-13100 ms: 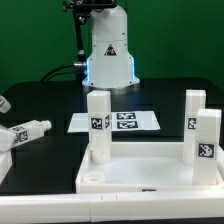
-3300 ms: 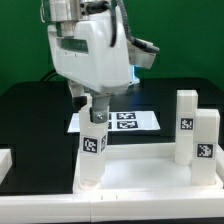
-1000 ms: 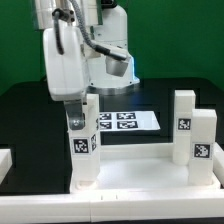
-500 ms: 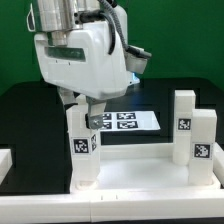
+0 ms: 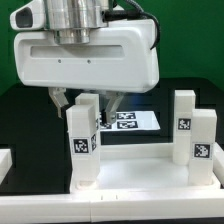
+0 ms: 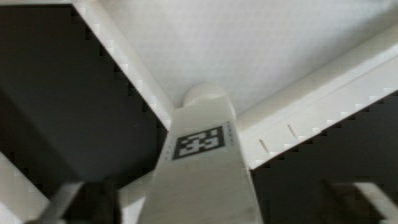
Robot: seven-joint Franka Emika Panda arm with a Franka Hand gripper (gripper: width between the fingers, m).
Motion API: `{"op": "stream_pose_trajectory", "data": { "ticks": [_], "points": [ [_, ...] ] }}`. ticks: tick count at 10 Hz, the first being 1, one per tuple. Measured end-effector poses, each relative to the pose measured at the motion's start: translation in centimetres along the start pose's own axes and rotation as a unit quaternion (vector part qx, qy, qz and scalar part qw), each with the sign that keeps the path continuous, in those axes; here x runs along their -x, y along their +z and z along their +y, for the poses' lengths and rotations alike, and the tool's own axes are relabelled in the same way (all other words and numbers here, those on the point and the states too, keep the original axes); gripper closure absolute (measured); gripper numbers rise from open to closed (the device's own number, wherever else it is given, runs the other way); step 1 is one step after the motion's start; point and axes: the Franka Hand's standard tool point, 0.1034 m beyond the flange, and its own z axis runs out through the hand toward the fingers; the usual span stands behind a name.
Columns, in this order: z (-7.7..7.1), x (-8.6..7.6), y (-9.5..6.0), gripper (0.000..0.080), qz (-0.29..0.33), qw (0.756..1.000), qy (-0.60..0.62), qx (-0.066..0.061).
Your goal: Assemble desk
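I have the gripper (image 5: 84, 103) hanging directly over the desk's near leg (image 5: 83, 140) at the exterior view's left, with a finger (image 5: 60, 100) on either side of the leg's upper end. The jaws look parted around it, but I cannot tell whether the pads touch the plastic or stand just off it. The desk top (image 5: 140, 173) lies flat on the black counter (image 5: 25, 110), rim up, with this leg upright in its corner and two more legs (image 5: 194, 130) standing at the exterior view's right; the marker board (image 5: 130, 120) lies behind. In the wrist view the leg (image 6: 205, 160) runs up between the fingertips (image 6: 365, 196), centred well enough. My judgement is that the leg needs turning into its socket, so I would close squarely on its flat faces, keep the wrist axis in line with the leg, and press down lightly while rotating, so it does not cross-thread or tip the top.
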Motion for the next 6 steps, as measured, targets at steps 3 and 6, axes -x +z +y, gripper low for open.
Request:
{"op": "stream_pose_trajectory", "data": {
  "ticks": [3, 6],
  "points": [
    [-0.06, 0.03, 0.04, 0.0516, 0.000, 0.995, 0.102, -0.001],
    [-0.47, -0.27, 0.17, 0.0515, 0.001, 0.971, 0.240, 0.000]
  ]
}}
